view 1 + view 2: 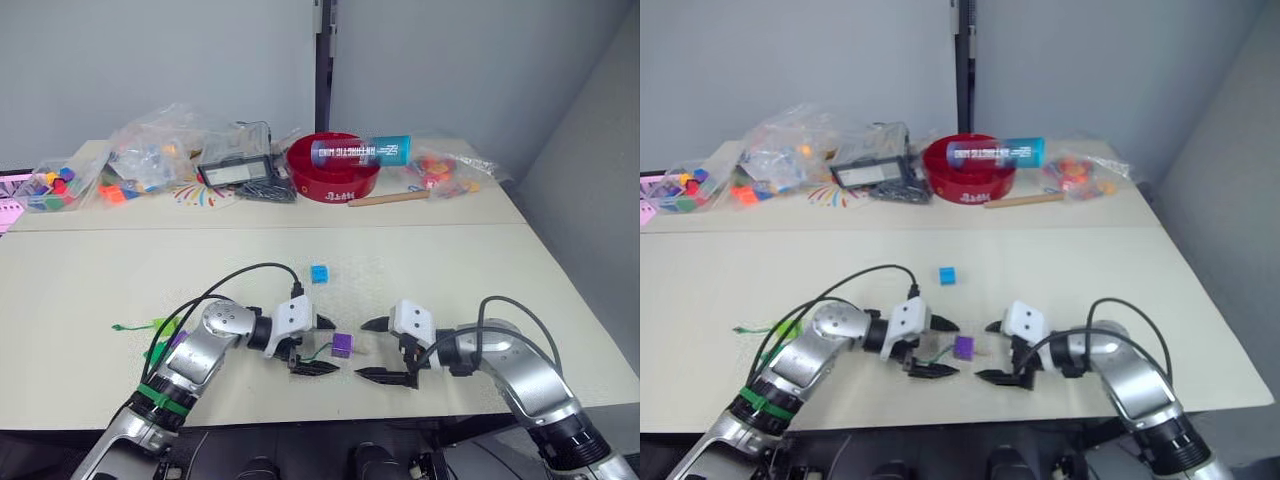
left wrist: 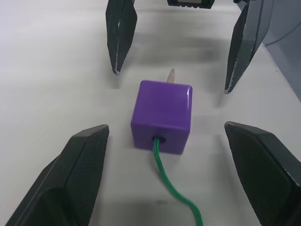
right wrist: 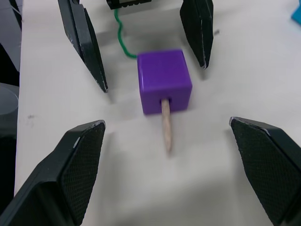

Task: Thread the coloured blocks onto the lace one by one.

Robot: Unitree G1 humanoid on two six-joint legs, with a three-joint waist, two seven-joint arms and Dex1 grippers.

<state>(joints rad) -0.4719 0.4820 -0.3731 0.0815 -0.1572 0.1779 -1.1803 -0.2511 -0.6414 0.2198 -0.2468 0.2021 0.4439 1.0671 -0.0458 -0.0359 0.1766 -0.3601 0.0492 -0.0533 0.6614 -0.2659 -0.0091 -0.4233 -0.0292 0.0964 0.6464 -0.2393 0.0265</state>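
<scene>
Purple and small, a cube (image 1: 342,346) lies on the pale table (image 1: 80,280) near the front edge, midway between the two grippers; the green lace (image 2: 171,188) enters a hole in the face turned to the left gripper (image 1: 312,345), and its stiff pale tip (image 3: 166,127) sticks out of the opposite face, toward the right gripper (image 1: 382,349). Both grippers rest low over the table with their black fingers spread wide, touching neither the cube nor the lace; they face each other with the cube in the gap. From the cube the lace runs back under the left gripper, and a green end of it (image 1: 130,326) shows on the table beyond the left arm, beside a lime green cube (image 1: 160,326) partly hidden by the arm and its black cable (image 1: 235,275). Farther out, well apart from the grippers, a sky blue cube (image 1: 319,273) sits alone on the bare tabletop. Along the far edge stand a red bowl (image 1: 333,170) with a blue-capped tube (image 1: 362,152) lying across its rim; a wooden stick (image 1: 388,199) lies just in front of the bowl; clear plastic bags of bright pieces (image 1: 150,155) are heaped to the left, with one more bag (image 1: 440,170) to the right of the bowl.
</scene>
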